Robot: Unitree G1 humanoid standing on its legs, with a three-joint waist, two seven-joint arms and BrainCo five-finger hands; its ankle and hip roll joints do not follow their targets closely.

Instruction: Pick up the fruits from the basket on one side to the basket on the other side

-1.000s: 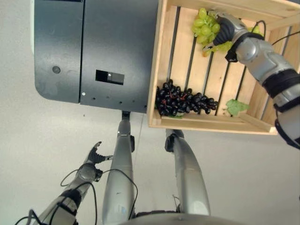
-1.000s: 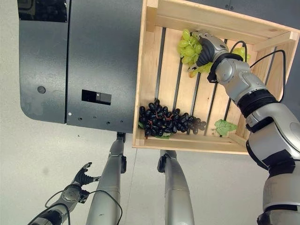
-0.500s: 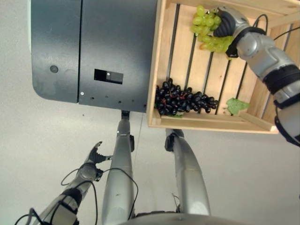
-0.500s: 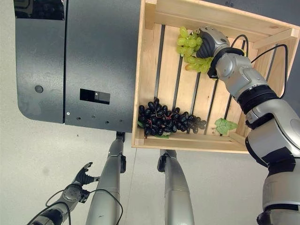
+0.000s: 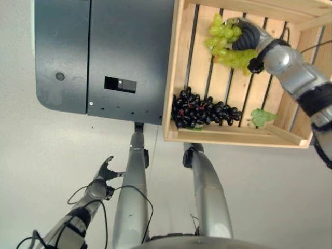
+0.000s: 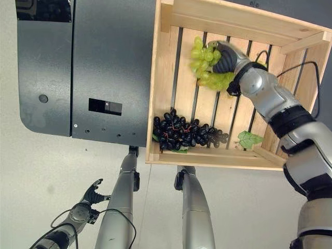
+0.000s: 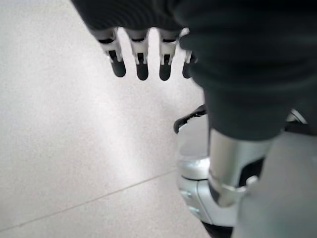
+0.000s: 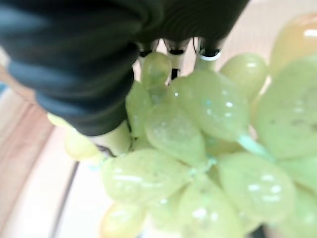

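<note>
A bunch of green grapes [image 6: 207, 66] hangs over the far slats of the wooden crate [image 6: 162, 88], and my right hand [image 6: 226, 56] is shut on it. The right wrist view shows the green grapes [image 8: 208, 148] pressed close against that hand's fingers [image 8: 174, 55]. A bunch of dark grapes [image 6: 187, 135] lies at the crate's near wall, with a green leaf [image 6: 249, 139] beside it. My left hand [image 6: 89, 194] hangs low over the floor, fingers relaxed and holding nothing; its fingers [image 7: 141, 62] show straight in the left wrist view.
A dark grey cabinet or table top [image 6: 88, 67] sits directly left of the crate. Pale floor [image 6: 46, 171] lies in front of both.
My right hand has carried the green grapes a little nearer and leftward inside the crate. The left hand has stayed where it was.
</note>
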